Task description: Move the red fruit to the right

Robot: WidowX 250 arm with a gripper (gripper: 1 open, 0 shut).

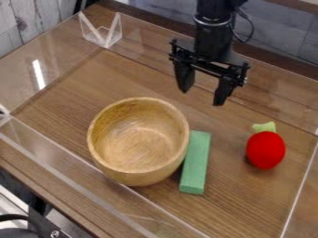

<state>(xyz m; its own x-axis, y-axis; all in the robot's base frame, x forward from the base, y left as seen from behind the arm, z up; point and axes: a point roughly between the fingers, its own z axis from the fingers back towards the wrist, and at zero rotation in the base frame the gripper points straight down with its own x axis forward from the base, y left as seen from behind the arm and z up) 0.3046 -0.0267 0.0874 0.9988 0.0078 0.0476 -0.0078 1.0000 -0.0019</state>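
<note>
**Open gripper hangs above table, red fruit sits apart at right**

A wooden table, walled in by clear plastic panels, fills the view. A black robot arm comes down from the top edge, right of centre, and ends in a gripper whose two dark fingers are spread apart with nothing between them. It hangs over bare wood behind the other items.

Nearer the camera, left of centre, stands a round wooden bowl, upright and holding nothing. A flat green block lies just beside the bowl's right rim, its long side running toward the camera; whether the two touch cannot be told.

The red fruit, small and rounded with a green leafy top, rests on the table at the right, close to the right-hand panel. It lies apart from the block and below and right of the gripper, which is clear of it.
</note>
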